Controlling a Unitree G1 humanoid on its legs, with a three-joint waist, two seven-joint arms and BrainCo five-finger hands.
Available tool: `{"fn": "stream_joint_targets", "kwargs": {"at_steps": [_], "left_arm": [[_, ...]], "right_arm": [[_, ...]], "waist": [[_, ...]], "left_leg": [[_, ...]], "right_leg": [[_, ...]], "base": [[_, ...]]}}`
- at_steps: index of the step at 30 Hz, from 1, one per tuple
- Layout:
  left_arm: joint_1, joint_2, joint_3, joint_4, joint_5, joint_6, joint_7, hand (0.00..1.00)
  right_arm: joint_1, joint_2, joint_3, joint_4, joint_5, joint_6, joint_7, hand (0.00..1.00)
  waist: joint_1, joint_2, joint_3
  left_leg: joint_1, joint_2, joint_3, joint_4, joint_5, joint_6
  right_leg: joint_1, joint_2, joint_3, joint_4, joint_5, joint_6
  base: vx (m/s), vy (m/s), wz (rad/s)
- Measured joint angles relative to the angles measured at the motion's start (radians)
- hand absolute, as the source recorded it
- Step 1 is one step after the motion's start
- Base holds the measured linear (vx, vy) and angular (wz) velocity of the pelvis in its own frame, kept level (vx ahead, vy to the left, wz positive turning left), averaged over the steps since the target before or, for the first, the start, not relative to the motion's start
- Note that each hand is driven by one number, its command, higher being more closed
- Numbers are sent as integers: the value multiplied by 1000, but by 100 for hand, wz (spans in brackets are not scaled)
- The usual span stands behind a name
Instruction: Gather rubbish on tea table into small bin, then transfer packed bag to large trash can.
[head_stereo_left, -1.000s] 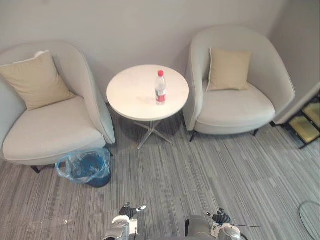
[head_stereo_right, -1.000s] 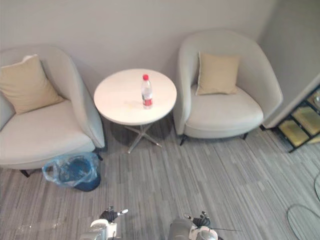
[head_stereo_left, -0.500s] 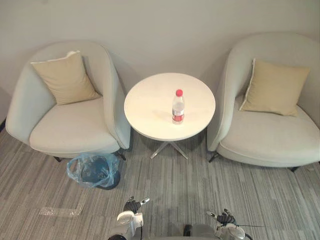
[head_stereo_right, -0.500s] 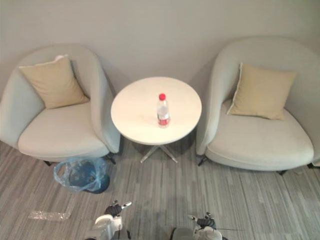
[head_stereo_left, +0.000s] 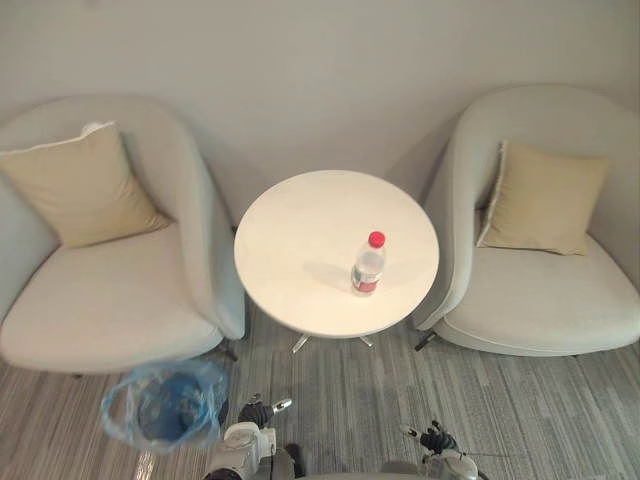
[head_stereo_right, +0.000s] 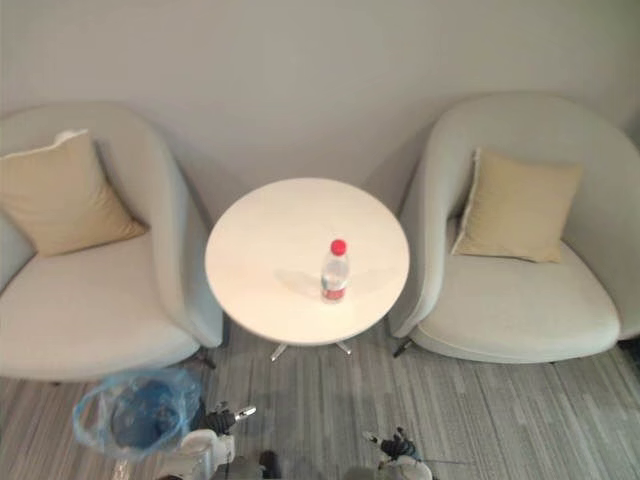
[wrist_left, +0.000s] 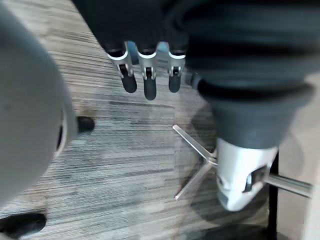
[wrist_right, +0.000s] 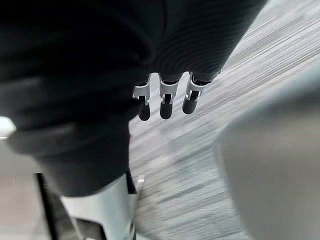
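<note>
Now that my view has drawn nearer the table (head_stereo_left: 295, 250), the water bottle (head_stereo_left: 368, 264) upright on it comes next, my left hand (head_stereo_left: 256, 413) and right hand (head_stereo_left: 436, 438) low, fingers (wrist_left: 149, 86) straight, empty.

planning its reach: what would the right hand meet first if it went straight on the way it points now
Probably the carpet: the right hand has straight fingers aimed at the floor, the armchair off to one side.
</note>
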Motion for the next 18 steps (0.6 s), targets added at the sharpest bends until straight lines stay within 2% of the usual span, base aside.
{"fn": "stream_joint_targets", "kwargs": {"at_steps": [1,3,4,5,6,8,13,18], "left_arm": [[1,-2,0,1,0,0,0,0],[4,-6,1,1,0,-2,-2,0],[6,-1,4,-3,1,-2,-2,0],[5,-11,15,-1,1,-2,-1,0],[7,-28,24,0,1,-2,-1,0],[11,-49,50,8,3,-2,0,0],[10,-55,51,18,5,-2,-2,0],[8,-38,26,18,24,-2,0,0]], "right_arm": [[0,0,0,-1,0,-2,1,0],[0,2,0,2,0,-2,2,0],[3,5,0,6,0,-1,2,0],[6,-5,-2,15,-1,0,5,0],[6,-18,-2,14,-2,-1,6,0],[8,-34,-10,15,-6,0,5,0],[9,-29,-32,47,-30,0,-1,0],[-3,-24,-28,50,-36,0,-20,0]], "waist": [[-3,-1,0],[-8,-1,0],[-9,-23,-9],[-13,-8,-15],[-11,18,-18],[-10,48,-24],[-11,46,-28],[-10,35,-34]], "left_leg": [[5,3,-7,-5,0,0],[11,3,-49,-3,0,0],[9,-18,-80,-3,-4,-10],[9,-17,-114,-5,-19,-37],[2,1,-120,-4,-21,-41],[2,24,-139,-10,-22,-43],[30,56,-190,-42,-8,-66],[-20,37,-251,-44,0,-76]], "right_leg": [[-24,3,-21,-28,-6,-8],[-42,11,-47,-197,15,-24],[-38,18,-35,-372,118,-46],[-11,29,-35,-403,101,-47],[-2,45,-38,-422,108,-56],[26,67,-56,-478,115,-65],[116,102,-98,-601,149,-75],[136,95,-131,-709,216,-55]], "base": [[182,-35,48],[178,-89,60],[229,-146,57],[247,-171,41],[223,-140,18],[151,-105,3],[55,-77,12],[-24,40,28]]}}
